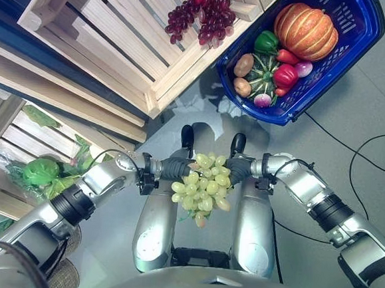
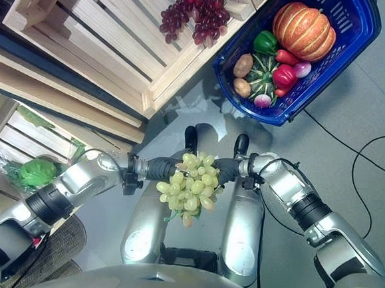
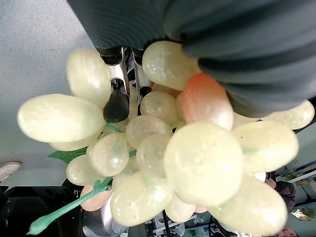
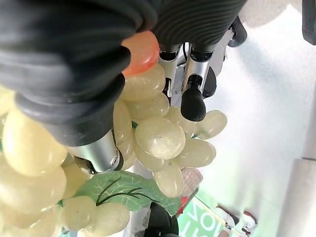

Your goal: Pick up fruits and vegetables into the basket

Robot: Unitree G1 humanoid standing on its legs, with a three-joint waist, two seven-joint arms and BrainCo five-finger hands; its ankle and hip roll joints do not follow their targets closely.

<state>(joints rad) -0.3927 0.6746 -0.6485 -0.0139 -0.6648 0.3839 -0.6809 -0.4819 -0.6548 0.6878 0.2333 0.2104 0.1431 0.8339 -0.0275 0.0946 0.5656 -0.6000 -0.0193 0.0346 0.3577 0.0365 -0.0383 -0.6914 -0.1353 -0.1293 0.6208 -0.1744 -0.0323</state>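
A bunch of green grapes (image 1: 202, 188) hangs in mid-air between my two hands, low in front of me. My left hand (image 1: 172, 168) grips it from the left and my right hand (image 1: 242, 168) from the right, both curled into the bunch. The grapes (image 3: 197, 163) crowd the left wrist view, with dark-tipped fingers (image 3: 117, 101) pushed in among them. In the right wrist view the fingers (image 4: 192, 96) and thumb pinch the grapes (image 4: 158, 136) above a green leaf. The blue basket (image 1: 367, 44) stands on the floor at the upper right, holding a pumpkin (image 1: 307, 29), peppers, potatoes and a small green squash.
A pale wooden crate (image 1: 114, 31) at the upper left holds purple grapes (image 1: 202, 15). A lower crate at the left holds a green cabbage (image 1: 40, 170) and leafy greens. Grey floor lies between the crates and the basket.
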